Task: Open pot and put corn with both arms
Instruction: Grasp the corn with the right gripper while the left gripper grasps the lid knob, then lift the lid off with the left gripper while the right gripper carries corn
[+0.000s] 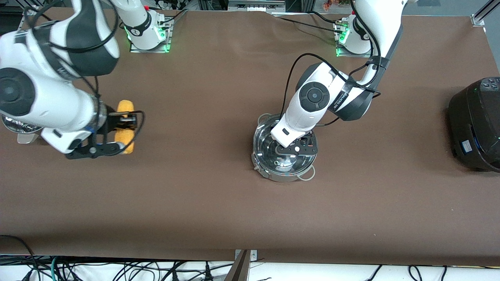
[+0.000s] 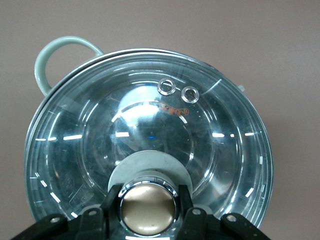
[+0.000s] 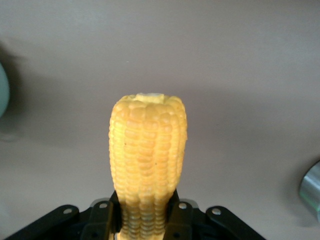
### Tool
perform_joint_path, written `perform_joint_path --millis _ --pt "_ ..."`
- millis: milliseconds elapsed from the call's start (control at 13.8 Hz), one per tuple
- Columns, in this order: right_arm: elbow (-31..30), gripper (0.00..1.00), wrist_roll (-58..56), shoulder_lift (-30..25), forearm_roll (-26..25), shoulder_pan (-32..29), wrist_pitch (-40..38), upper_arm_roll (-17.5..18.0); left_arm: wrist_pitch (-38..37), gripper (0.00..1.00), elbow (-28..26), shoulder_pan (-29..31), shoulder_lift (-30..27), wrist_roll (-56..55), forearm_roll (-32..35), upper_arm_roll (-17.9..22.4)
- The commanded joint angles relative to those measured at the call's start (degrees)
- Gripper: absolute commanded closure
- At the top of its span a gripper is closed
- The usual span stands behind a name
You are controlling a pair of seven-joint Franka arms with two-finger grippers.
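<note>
The steel pot (image 1: 261,167) stands mid-table with its glass lid (image 2: 150,125) on it. My left gripper (image 1: 296,149) reaches down over the lid and is shut on the round knob (image 2: 148,209), one black finger (image 2: 114,197) on each side of it. A pale loop handle (image 2: 50,55) sticks out from the pot's rim. The yellow corn (image 1: 125,111) is toward the right arm's end of the table. My right gripper (image 1: 125,124) is shut on the cob's lower end, and in the right wrist view the corn (image 3: 147,150) sticks out from between the fingers (image 3: 111,212).
A black cooker (image 1: 476,125) sits at the left arm's end of the table. A second steel vessel (image 1: 19,128) shows partly under the right arm. Brown table cover lies between the corn and the pot.
</note>
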Motion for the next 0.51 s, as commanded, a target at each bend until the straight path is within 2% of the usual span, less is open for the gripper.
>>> perform_joint_path --millis 0,291,436 --pt "0.6 1.00 2.7 -0.1 0.6 0.9 1.1 -0.2 -5.0 1.00 1.7 0.0 -2.3 0.2 0.9 0.7" --pt "0.6 1.00 2.6 0.0 0.6 1.5 1.5 -0.2 -10.9 1.00 1.6 2.7 -7.0 0.3 0.5 0.8" --pt "0.6 1.00 3.0 0.0 0.6 1.6 1.7 -0.1 -12.4 1.00 0.8 4.9 -8.9 4.2 0.5 0.9"
